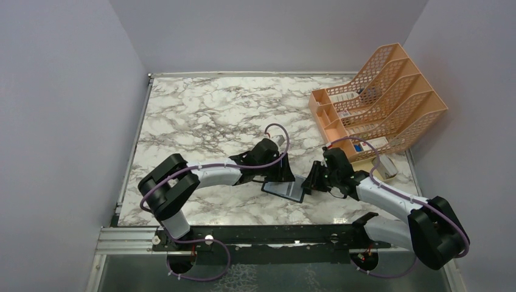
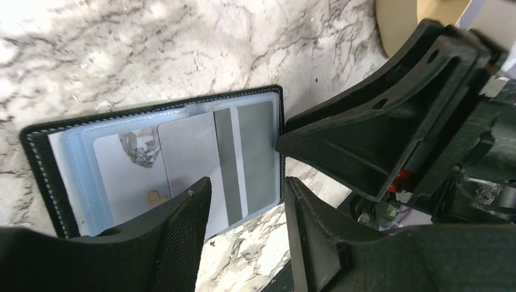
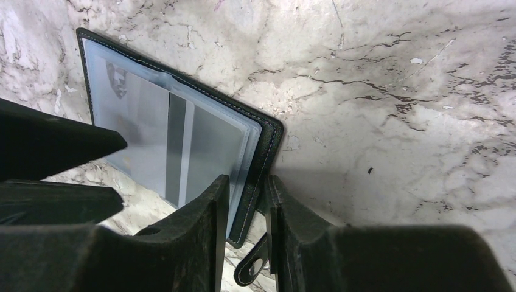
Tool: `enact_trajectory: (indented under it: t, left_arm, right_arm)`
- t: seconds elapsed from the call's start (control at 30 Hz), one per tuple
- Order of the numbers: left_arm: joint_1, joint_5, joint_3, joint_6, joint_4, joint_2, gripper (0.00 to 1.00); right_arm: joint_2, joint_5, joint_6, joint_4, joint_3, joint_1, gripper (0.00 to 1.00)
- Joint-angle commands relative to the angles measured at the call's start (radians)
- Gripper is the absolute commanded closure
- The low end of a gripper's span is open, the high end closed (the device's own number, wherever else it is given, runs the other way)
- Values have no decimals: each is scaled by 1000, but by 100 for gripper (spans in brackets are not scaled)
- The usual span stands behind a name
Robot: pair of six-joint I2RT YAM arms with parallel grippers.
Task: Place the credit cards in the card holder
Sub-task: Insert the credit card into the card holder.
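Nearest the arms' bases, the holder (image 3: pixel 271 140) is seen lying open on the table (image 3: pixel 395 121), between the two grippers and reached by both. Its long axis is laid across from left to right, slightly skewed. The left gripper (image 2: pixel 246 185) is held low over the holder's near edge with its fingers apart and nothing clamped between them. One finger is laid over the near end of a card (image 2: pixel 188 152), and the holder's corner shows in the gap. The card is found on the right half of the holder, among the clear sleeves. Its dark stripe (image 2: pixel 224 158), and so its long axis, is pointed straight back toward the left gripper. Whether it is fully seated in a pocket cannot be told. A second card (image 2: pixel 122 164) with an emblem is seen behind it to the left. The right gripper (image 3: pixel 246 179) is set astride the holder's right edge, just above the snap tab (image 3: pixel 252 267). Its jaws are narrowly parted around the cover; whether they are pressed onto it cannot be told. The card is judged nearer the left gripper, so any push along the stripe would fall to it, with the holder steadied from the right. Farther off, a tan dish (image 2: pixel 407 21) and an orange rack (image 1: pixel 383 103) are seen.
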Motion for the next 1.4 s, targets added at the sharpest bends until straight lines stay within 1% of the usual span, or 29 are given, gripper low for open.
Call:
enact_trajectory:
  t: [0.0, 0.17, 0.53, 0.73, 1.1, 1.37]
  left_arm:
    - [6, -88, 29, 58, -95, -44, 49]
    - [9, -94, 28, 71, -103, -27, 48]
    - [9, -87, 20, 77, -85, 17, 47]
    - [9, -46, 10, 52, -37, 41, 47]
    - [7, 48, -5, -12, 74, 67, 53]
    - [2, 98, -1, -48, 112, 91, 53]
  right_arm:
    - [-4, 7, -2, -8, -16, 6, 72]
    - [-5, 0, -5, -6, -13, 5, 72]
    - [-7, -4, -7, 2, -21, 6, 74]
    - [2, -18, -2, 25, -28, 6, 75]
    - [24, -38, 2, 60, -37, 6, 76]
    - [31, -39, -1, 63, -26, 6, 76]
